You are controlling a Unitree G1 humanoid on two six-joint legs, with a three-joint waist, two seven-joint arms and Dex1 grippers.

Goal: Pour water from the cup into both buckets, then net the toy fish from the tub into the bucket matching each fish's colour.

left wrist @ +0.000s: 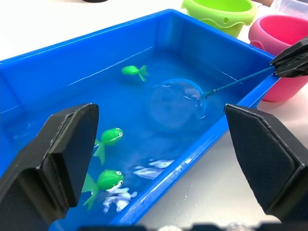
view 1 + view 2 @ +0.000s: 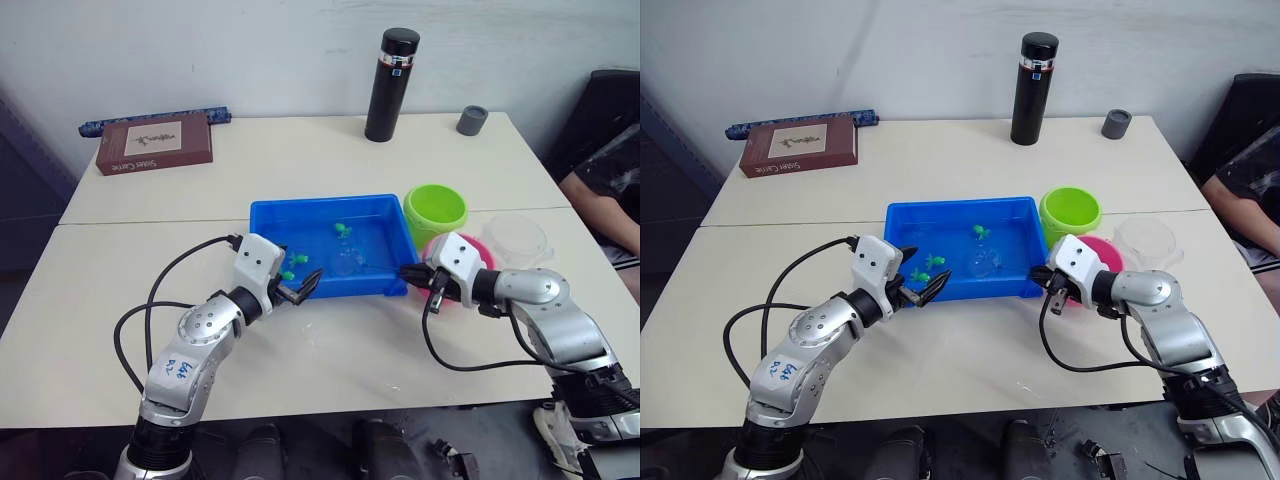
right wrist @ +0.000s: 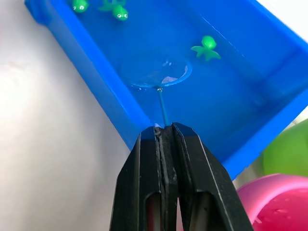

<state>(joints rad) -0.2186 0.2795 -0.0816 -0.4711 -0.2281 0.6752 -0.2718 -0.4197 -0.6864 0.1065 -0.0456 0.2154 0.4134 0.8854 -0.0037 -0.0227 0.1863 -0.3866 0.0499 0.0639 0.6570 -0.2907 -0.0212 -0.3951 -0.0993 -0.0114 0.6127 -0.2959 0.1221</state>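
Observation:
The blue tub [image 2: 268, 214] holds water and three green toy fish [image 1: 134, 71], [image 1: 109, 137], [image 1: 108, 179]. The net [image 1: 175, 103] has its hoop dipped in the water near the tub's middle, apart from the fish. Its thin handle runs to my right gripper [image 3: 163, 129], which is shut on it at the tub's right front corner. My left gripper [image 2: 303, 288] stands open over the tub's near left rim. The green bucket [image 2: 435, 212] and the pink bucket [image 2: 480, 250] stand right of the tub, the pink one partly behind my right gripper. The clear cup [image 2: 515, 238] sits beside the pink bucket.
A tall black flask [image 2: 392, 85] and a small grey cup [image 2: 472, 120] stand at the table's back. A brown box [image 2: 155, 143] and a blue patterned roll [image 2: 150, 122] lie at the back left. A person's arm [image 2: 612, 215] shows at the right edge.

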